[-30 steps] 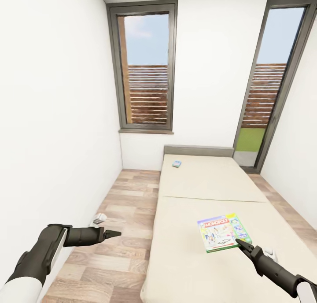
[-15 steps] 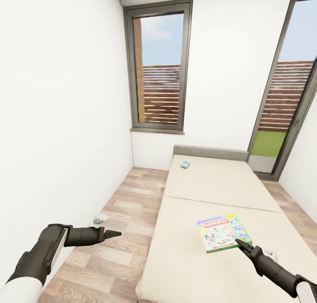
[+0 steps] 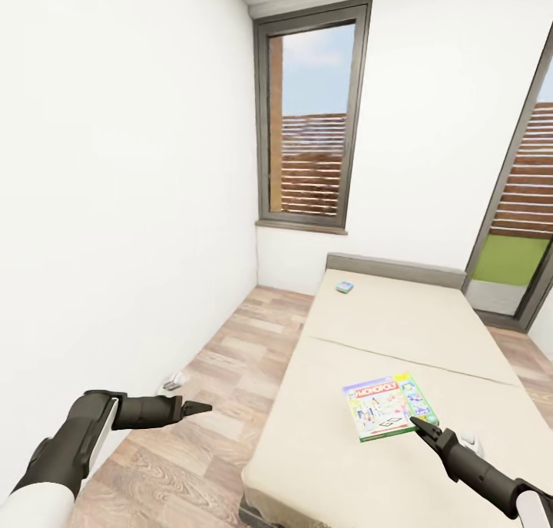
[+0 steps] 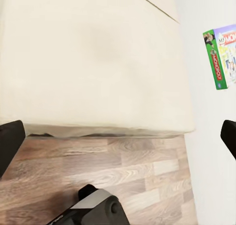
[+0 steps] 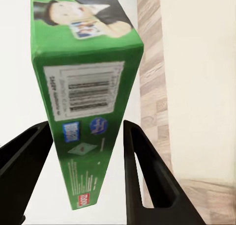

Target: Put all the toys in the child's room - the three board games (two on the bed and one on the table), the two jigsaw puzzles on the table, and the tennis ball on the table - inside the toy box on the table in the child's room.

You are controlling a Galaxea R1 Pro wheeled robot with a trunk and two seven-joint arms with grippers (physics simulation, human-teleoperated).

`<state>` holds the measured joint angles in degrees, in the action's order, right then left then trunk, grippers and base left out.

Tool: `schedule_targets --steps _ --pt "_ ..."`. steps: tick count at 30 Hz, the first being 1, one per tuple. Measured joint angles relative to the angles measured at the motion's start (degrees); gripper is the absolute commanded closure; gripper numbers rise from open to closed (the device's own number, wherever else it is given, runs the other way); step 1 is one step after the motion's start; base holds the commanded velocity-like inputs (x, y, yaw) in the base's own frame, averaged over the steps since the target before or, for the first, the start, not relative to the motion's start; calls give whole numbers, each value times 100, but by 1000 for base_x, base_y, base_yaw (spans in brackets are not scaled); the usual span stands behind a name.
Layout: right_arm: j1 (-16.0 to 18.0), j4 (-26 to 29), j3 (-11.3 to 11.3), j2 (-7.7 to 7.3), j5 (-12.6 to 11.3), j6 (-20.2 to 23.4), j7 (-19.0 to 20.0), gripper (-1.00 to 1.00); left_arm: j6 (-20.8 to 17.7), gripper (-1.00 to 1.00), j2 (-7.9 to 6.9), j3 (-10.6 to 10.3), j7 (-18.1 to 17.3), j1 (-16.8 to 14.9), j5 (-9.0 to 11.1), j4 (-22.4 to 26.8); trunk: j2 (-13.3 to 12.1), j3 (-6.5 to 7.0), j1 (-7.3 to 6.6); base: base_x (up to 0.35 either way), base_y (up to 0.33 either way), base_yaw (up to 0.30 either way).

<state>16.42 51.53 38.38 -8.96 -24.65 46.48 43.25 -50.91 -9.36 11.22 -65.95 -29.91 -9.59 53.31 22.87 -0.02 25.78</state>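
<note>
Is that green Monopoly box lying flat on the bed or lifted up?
Cannot tell for sure. The Monopoly box sits between the right gripper fingers, face up over the bed, roughly level. Whether it touches the mattress is unclear.

Green Monopoly board game [image 3: 389,405] held above beige bed [image 3: 399,336], small blue board game [image 3: 344,287] near headboard

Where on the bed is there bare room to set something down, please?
The mattress is bare between the small blue game by the headboard and the Monopoly box. The near left corner is also free. It is crowded around the right gripper.
</note>
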Motion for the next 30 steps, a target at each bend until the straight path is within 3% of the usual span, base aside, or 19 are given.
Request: schedule_targets --steps 30 --pt "0 1 -17 35 28 -26 -16 100 -17 -100 16 -27 41 -1 -9 -2 0 0 -1 -208 -250 283"
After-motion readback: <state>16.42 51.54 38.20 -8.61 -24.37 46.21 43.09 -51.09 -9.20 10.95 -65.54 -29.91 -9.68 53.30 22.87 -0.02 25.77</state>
